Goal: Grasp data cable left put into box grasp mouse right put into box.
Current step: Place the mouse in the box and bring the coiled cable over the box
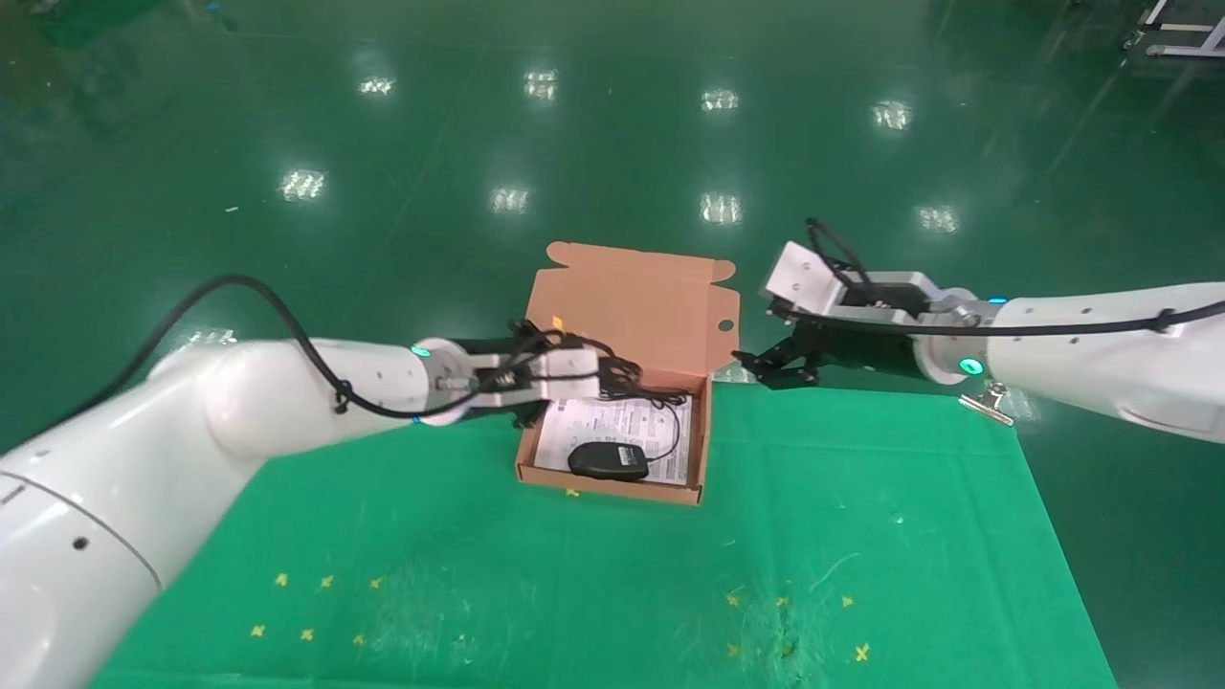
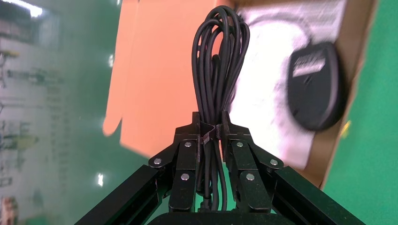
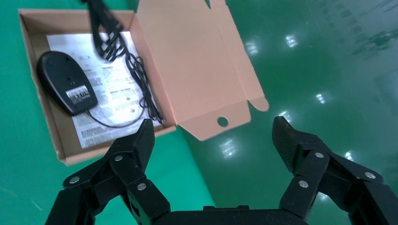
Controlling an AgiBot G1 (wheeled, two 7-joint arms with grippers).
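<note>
The box [image 1: 703, 450] stands open on the green mat, its lid [image 1: 632, 306] upright at the back and a white leaflet [image 1: 593, 426] inside. The mouse [image 1: 608, 460] lies on the leaflet at the box's front, its thin cord [image 1: 673, 421] looping behind it. My left gripper [image 1: 612, 375] is shut on the data cable [image 1: 627, 368], a looped black bundle, above the box's back left part. The left wrist view shows the gripper [image 2: 210, 123] clamping the bundle [image 2: 218, 65] over lid and leaflet, with the mouse [image 2: 315, 86] beyond. My right gripper [image 1: 775, 368] is open and empty right of the lid [image 3: 213, 127].
The green mat [image 1: 574, 593] ends just behind the box; shiny green floor lies beyond. A metal clip [image 1: 986, 402] sits at the mat's far right corner. Small yellow marks [image 1: 306, 633] dot the mat's front. The right wrist view shows the mouse [image 3: 65, 86] in the box [image 3: 28, 47].
</note>
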